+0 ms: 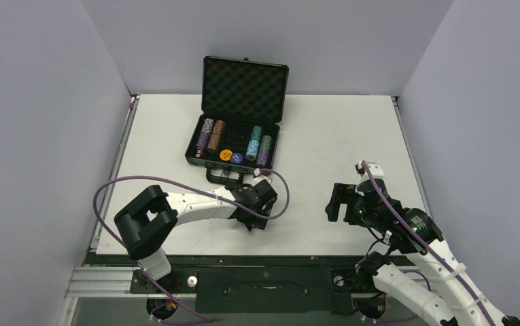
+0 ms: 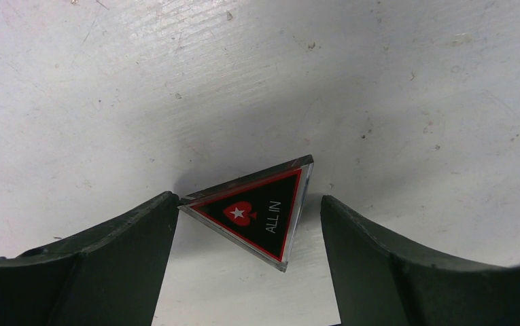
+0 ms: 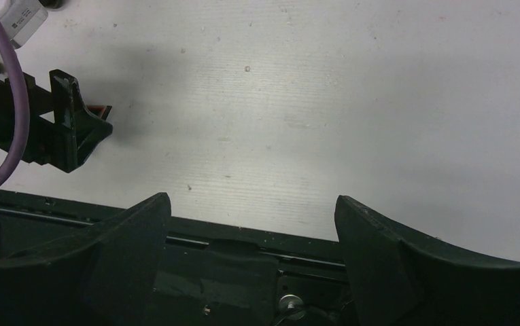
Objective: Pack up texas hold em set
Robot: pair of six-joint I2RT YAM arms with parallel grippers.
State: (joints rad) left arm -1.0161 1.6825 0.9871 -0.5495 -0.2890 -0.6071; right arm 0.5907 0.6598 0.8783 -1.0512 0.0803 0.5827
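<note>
Table (image 1: 325,136) scuffed white, walls (image 1: 39,102) grey; left fingers (image 2: 107,265) spread astride triangle (image 2: 257,210), right fingers (image 3: 406,265) spread

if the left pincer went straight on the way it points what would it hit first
Most likely the ALL IN triangle, lying on the table inside the open left pincer, with the table itself right beneath.

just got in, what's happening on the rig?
The left gripper sits open around the black-red ALL IN triangle on the table, in front of the open case; it isn't gripped yet. The chip stacks are already in the case. The right gripper is open and empty near the table's front edge.
</note>
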